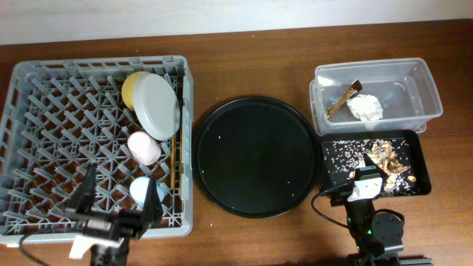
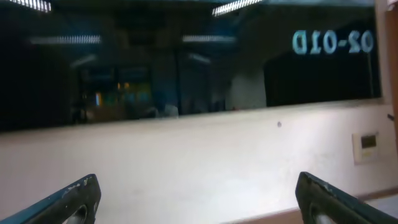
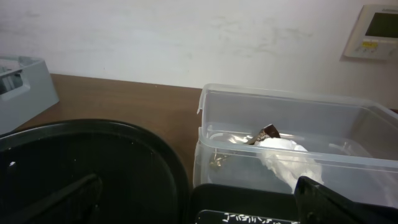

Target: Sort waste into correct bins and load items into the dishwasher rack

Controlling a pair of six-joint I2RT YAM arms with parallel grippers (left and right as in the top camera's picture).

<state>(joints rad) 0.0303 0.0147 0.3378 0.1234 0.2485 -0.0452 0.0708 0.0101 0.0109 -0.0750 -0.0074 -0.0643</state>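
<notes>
The grey dishwasher rack (image 1: pixel 44 111) at the left holds the yellow bowl (image 1: pixel 131 85), the grey-white plate (image 1: pixel 157 107), the pink cup (image 1: pixel 143 146), the light-blue cup (image 1: pixel 140 190) and the chopsticks (image 1: pixel 175 159). The clear tub (image 1: pixel 414 77) holds the brown-and-gold wrapper (image 1: pixel 343 100) and the white napkin (image 1: pixel 366 108); both also show in the right wrist view, wrapper (image 3: pixel 268 132) and napkin (image 3: pixel 289 158). The black rectangular tray (image 1: pixel 336 177) holds beige food scraps (image 1: pixel 384 159). My left gripper (image 1: pixel 120 199) (image 2: pixel 199 205) is open and empty over the rack's front edge. My right gripper (image 1: pixel 362 181) (image 3: pixel 199 199) is open and empty at that tray's front edge.
A large round black tray (image 1: pixel 255 155) with a few crumbs lies between the rack and the bins; it shows in the right wrist view (image 3: pixel 93 155). The left wrist view faces a white wall and a dark window. The wooden table (image 1: pixel 244 59) runs behind everything.
</notes>
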